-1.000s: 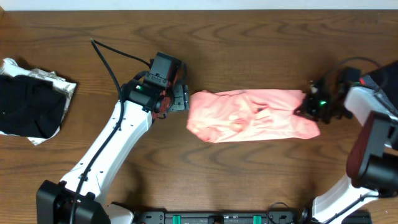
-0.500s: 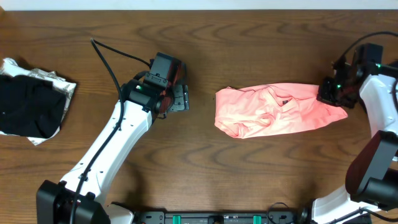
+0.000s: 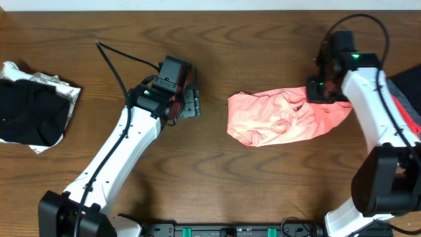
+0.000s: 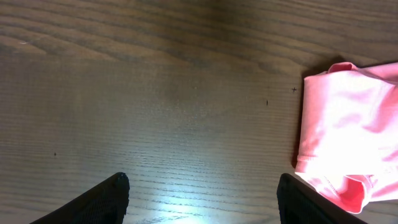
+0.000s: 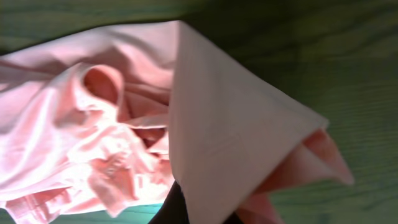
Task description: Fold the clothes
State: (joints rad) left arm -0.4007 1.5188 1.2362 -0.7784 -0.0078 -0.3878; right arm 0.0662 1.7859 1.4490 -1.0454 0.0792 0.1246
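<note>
Wooden bench (image 3: 263, 46) carries a crumpled pink T-shirt (image 3: 273, 122). Right hand (image 3: 320, 91) pinches the end beneath it. Left hand (image 3: 193, 104) gapes wide and empty, the shirt well beyond its fingertips.

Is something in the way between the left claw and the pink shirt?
No, nothing visible. Only bare table lies between the open left gripper and the shirt; the right gripper holds its far end.

The right gripper (image 3: 317, 92) is closed; in its wrist view the shirt (image 5: 205, 124) drapes over its fingers. The left wrist view's right edge crops the shirt.
</note>
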